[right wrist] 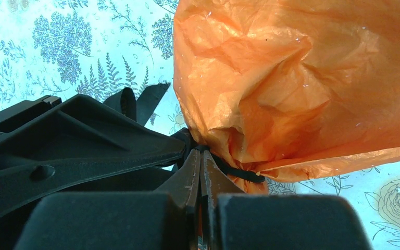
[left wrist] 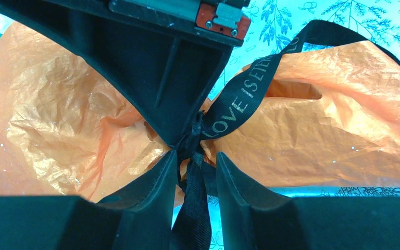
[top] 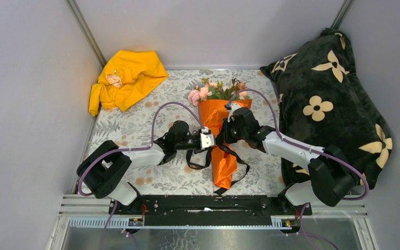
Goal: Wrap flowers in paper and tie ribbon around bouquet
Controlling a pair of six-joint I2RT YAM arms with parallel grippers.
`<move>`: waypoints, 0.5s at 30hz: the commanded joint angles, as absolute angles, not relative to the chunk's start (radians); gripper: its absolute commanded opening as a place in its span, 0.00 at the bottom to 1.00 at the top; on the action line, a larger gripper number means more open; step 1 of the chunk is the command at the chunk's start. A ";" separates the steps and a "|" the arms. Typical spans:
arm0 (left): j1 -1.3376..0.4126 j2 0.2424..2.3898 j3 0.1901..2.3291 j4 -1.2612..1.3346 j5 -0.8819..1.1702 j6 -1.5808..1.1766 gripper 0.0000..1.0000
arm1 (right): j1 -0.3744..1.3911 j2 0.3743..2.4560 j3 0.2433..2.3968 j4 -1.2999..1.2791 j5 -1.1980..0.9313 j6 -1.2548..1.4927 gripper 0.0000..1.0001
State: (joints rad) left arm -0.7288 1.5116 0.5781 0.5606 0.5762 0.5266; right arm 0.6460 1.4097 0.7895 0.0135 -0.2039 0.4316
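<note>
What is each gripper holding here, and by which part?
Right gripper is shut on the ribbon at its knot on the waist of the bouquet. Left gripper stands open around a ribbon tail, not clearly clamping it.

Left end effector (left wrist: 197, 159) parted, right one (right wrist: 201, 156) clamped

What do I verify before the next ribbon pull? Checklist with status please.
1. Right gripper shut on the ribbon at the waist of the paper: ok.
2. Left gripper clamped on ribbon: not ok. Its jaws stand apart and the ribbon only runs between them.
3. Ribbon cinching the paper waist: ok.
4. Flowers seated in the cone top: ok.
5. Knot tight: cannot tell.
</note>
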 commanded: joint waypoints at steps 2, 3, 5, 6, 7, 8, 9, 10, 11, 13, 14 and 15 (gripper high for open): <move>-0.733 1.536 0.614 0.623 0.575 0.579 0.33 | 0.647 1.371 0.804 0.051 -0.229 0.420 0.02; -0.733 1.537 0.614 0.622 0.576 0.587 0.28 | 0.648 1.373 0.804 0.050 -0.229 0.420 0.02; -0.733 1.536 0.611 0.621 0.582 0.593 0.12 | 0.649 1.377 0.803 0.045 -0.229 0.419 0.03; -0.732 1.533 0.608 0.621 0.585 0.595 0.04 | 0.649 1.381 0.802 0.045 -0.229 0.420 0.04; -0.733 1.528 0.606 0.618 0.595 0.599 0.00 | 0.648 1.384 0.803 0.044 -0.229 0.422 0.05; -0.733 1.523 0.599 0.612 0.609 0.611 0.00 | 0.648 1.389 0.805 0.044 -0.230 0.423 0.05; -0.734 1.516 0.594 0.601 0.629 0.630 0.00 | 0.647 1.397 0.812 0.043 -0.228 0.424 0.04; -0.735 1.510 0.585 0.587 0.654 0.654 0.00 | 0.647 1.408 0.822 0.035 -0.225 0.423 0.03; -0.737 1.506 0.579 0.572 0.675 0.682 0.00 | 0.646 1.421 0.836 0.022 -0.217 0.423 0.02; -0.742 1.497 0.570 0.544 0.703 0.720 0.00 | 0.647 1.443 0.856 0.007 -0.200 0.423 0.01; -0.747 1.495 0.566 0.535 0.713 0.736 0.00 | 0.646 1.452 0.864 0.006 -0.194 0.425 0.01; -0.750 1.493 0.561 0.527 0.723 0.751 0.00 | 0.646 1.458 0.871 0.006 -0.191 0.427 0.02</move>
